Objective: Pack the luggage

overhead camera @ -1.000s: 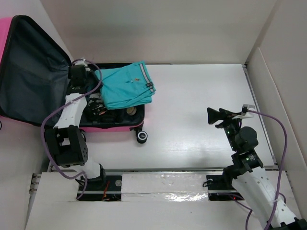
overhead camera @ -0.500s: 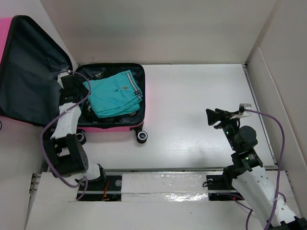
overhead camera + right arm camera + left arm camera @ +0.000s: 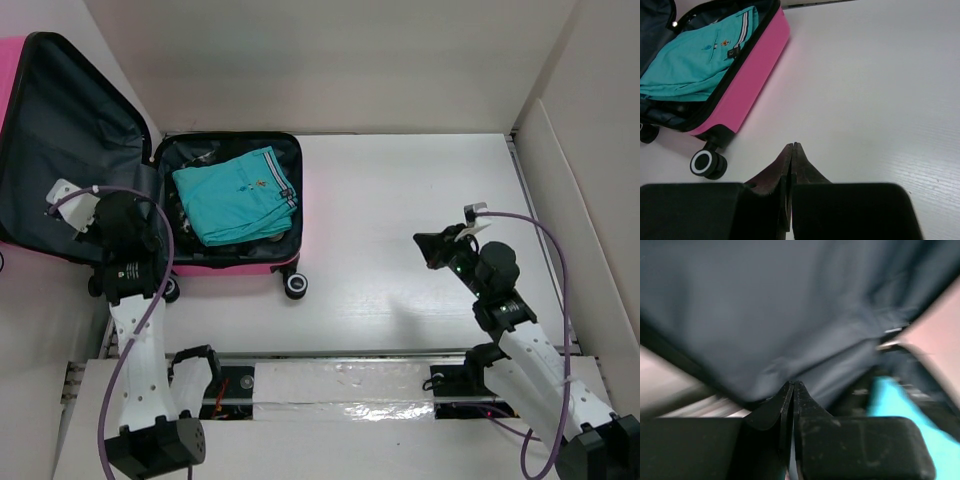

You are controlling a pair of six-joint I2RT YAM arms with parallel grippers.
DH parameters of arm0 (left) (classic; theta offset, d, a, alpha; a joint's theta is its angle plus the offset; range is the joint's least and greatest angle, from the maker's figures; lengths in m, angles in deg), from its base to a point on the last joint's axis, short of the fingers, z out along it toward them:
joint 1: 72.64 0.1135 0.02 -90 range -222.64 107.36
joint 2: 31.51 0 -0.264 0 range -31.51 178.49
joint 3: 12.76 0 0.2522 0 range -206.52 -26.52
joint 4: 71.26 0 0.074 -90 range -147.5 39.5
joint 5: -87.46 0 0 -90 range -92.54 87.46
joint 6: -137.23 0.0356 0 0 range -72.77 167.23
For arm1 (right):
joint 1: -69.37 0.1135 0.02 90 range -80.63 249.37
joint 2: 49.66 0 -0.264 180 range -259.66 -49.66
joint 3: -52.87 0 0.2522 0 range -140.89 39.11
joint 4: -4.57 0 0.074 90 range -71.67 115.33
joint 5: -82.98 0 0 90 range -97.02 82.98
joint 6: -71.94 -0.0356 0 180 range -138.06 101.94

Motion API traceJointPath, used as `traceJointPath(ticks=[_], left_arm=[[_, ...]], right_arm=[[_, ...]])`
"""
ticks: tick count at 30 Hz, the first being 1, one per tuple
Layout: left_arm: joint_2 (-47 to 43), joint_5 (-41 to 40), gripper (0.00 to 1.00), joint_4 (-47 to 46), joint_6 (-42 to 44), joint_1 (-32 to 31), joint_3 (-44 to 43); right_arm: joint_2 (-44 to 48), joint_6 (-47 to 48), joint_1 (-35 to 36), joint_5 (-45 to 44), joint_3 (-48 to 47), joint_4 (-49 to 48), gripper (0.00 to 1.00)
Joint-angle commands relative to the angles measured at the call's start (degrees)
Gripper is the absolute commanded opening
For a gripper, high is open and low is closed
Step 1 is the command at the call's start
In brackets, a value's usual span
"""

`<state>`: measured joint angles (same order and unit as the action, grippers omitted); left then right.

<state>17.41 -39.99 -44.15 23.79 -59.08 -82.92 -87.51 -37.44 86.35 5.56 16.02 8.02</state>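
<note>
Left gripper (image 3: 791,386) shut by the raised lid (image 3: 60,150), right gripper (image 3: 791,146) shut, empty; with teal garment (image 3: 235,195) in the luggage (image 3: 750,75), closing likely next: calls for swinging lid over.

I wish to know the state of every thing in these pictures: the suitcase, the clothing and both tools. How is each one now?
luggage: open, lid swung back to the left, base lying on the table.
teal folded garment: lying inside the base half.
left tool: shut, holding nothing, at the luggage's lid.
right tool: shut, holding nothing, above the table.
</note>
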Motion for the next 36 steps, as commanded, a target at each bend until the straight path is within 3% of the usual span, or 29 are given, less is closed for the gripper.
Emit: traceJointPath(ticks=[1,4,5,7,8,9,12,20,25,29,35,36], left_arm=[[1.5,-11.9,0.00,10.0,-3.8,0.0,-1.3],[2.5,-12.7,0.00,16.0,-6.8,0.0,-3.7],[3.2,-12.9,0.06,17.2,-6.1,0.0,-3.9],[4.2,-16.1,0.24,20.7,-7.3,1.3,-4.2],[4.7,-17.5,0.37,21.9,-7.1,2.5,-3.7],[5.0,-18.8,0.57,22.5,-7.4,2.5,-3.1],[6.4,-15.3,0.69,22.3,-7.6,7.0,-0.9],[11.6,-16.6,0.69,22.4,-5.9,8.0,-6.3],[17.6,-19.1,0.63,25.1,-6.5,8.0,-16.1],[19.7,-19.3,0.57,23.7,-5.9,8.0,-16.2],[19.6,-18.4,0.23,20.9,-4.7,8.0,-15.0],[19.5,-18.4,0.13,20.8,-4.7,8.0,-15.1]], right_arm=[[-0.1,1.7,0.5,3.9,-2.9,-3.9,0.00],[-0.1,2.1,0.5,5.1,-3.1,-3.8,0.04],[-0.1,2.1,0.5,5.7,-3.3,-3.6,0.11],[-0.1,3.1,0.5,6.4,-4.4,-2.2,0.20],[0.1,3.5,0.5,6.4,-4.5,-1.6,0.25],[0.1,3.6,0.5,6.1,-4.5,-1.6,0.32],[-0.1,3.8,0.5,4.7,-4.2,-1.5,0.36],[-2.2,5.9,4.4,6.1,-5.7,-1.1,0.38],[-2.9,7.0,7.4,3.2,-6.5,-0.9,0.38],[-5.0,7.7,9.5,-0.6,-7.7,1.4,0.38],[-6.3,8.2,10.0,-2.7,-8.3,2.3,0.38],[-6.4,8.1,10.0,-3.1,-8.3,2.3,0.38]])
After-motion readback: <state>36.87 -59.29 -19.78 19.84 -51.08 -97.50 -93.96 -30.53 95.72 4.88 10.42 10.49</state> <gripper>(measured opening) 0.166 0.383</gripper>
